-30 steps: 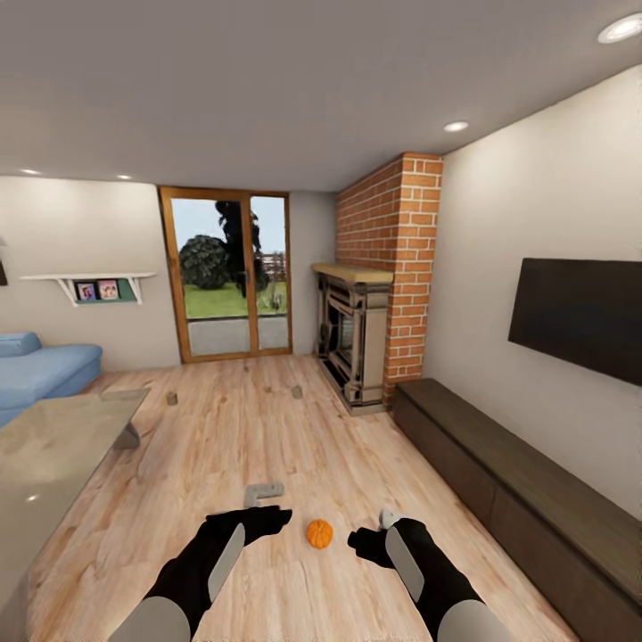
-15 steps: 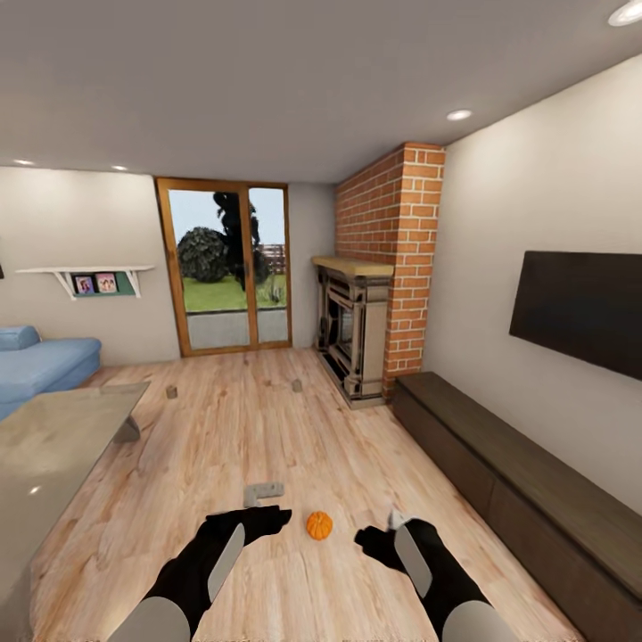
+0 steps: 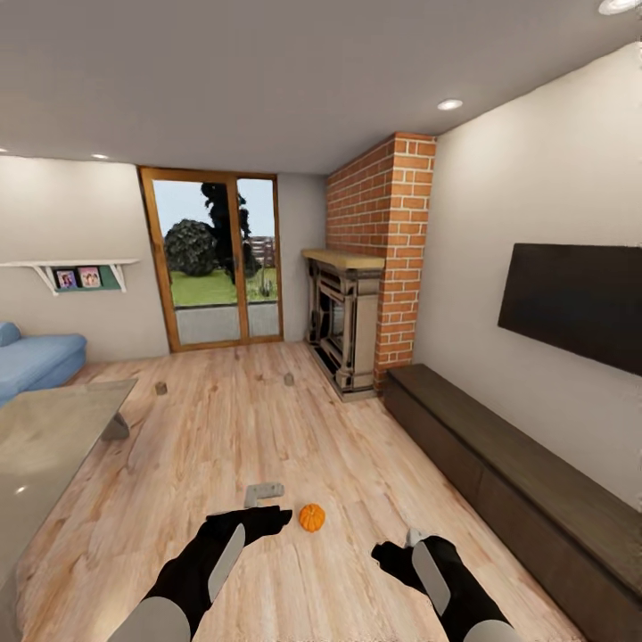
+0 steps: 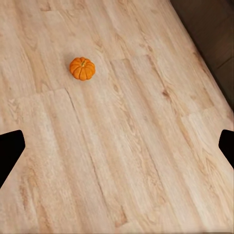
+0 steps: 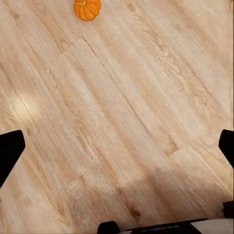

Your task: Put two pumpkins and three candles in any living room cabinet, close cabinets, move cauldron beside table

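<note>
one pumpkin point(image 3: 311, 517) sits on wood floor point(image 3: 223, 446) by cabinet point(image 3: 517, 490).

Pumpkin point(image 4: 82, 68) upright on floor point(image 4: 126, 156)

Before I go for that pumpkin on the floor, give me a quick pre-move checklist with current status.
1. Pumpkin located: ok, upright on the wood floor, ahead between the two arms.
2. Left gripper free: ok, open, nothing between its fingertips.
3. Right gripper free: ok, open, nothing held.
4. Floor around the pumpkin: ok, bare boards in both wrist views.
5. Cabinet ready to receive: not ok, its fronts look closed.
6. Other pumpkin located: cannot tell; two small items sit far off on the floor.
</note>
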